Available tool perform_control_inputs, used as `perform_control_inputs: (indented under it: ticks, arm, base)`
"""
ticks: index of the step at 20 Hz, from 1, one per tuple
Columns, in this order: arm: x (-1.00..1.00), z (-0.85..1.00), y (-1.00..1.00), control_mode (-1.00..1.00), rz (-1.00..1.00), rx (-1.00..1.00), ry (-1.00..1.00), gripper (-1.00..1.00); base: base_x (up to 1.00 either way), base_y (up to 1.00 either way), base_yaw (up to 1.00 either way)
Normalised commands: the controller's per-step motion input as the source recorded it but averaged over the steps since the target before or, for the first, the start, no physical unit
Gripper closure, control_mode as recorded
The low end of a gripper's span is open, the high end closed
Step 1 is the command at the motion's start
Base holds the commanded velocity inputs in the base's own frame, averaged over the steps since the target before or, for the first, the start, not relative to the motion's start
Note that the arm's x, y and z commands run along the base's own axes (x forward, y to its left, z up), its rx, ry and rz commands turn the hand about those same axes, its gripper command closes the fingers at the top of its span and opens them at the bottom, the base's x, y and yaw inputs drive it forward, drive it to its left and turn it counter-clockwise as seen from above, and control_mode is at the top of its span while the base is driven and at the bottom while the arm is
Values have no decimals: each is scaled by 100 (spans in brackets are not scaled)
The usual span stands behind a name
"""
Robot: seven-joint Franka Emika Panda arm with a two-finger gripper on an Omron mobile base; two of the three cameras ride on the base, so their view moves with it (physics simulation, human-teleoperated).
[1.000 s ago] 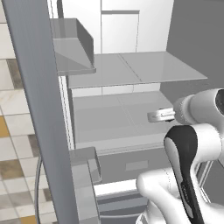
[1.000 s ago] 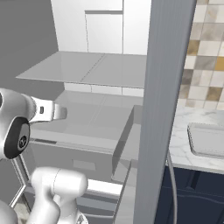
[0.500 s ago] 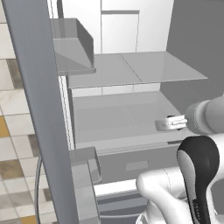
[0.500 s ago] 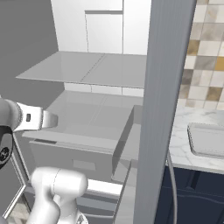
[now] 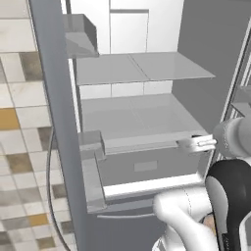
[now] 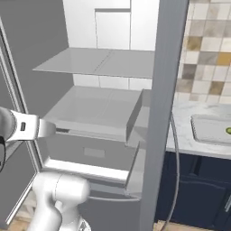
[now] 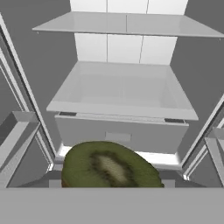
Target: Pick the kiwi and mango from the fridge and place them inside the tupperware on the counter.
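— Green flesh with a pale core and a thin brown skin: one kiwi (image 7: 109,164), cut face toward the hand camera, at the very bottom of the hand view.

— Is it held?

— It looks so. It hangs in the air in front of the fridge (image 5: 54,98), touching no shelf, just where the fingers would rise. In the base views the gripper (image 5: 186,143) reaches level toward the drawer's top edge, its jaws part-closed, clamped on the kiwi as far as I can tell. The fingertips themselves are hidden behind the fruit.

— How many fruits altogether?

— Two. The other is a sliver of yellow-green, the mango (image 6: 228,131), cut off by the right edge of the right base view.

— Lying in what?

— In the one tupperware (image 6: 208,128), a shallow pale grey tray on the marble counter (image 6: 180,135), to the right of the fridge and well apart from the gripper.

— And past the kiwi?

— First one drawer (image 7: 120,133), pale grey, closed, with a small recess in its front. Above it the lower shelf (image 7: 122,94), then the upper shelf (image 7: 127,24): two shelves. On the open left door I count two bins, a low bin (image 5: 93,147) and a high bin (image 5: 81,34).
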Motion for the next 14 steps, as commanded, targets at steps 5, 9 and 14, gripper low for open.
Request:
perform_control_inputs:
  ticks: [5, 9, 14]
  arm:
    - [0, 0, 0, 100, 0, 0, 0, 100]
    - [0, 0, 0, 100, 0, 0, 0, 100]
    - [0, 0, 0, 100, 0, 0, 0, 100]
  base:
    - [-82, 6, 0]
    - [-98, 1, -13]
    - [-86, -26, -90]
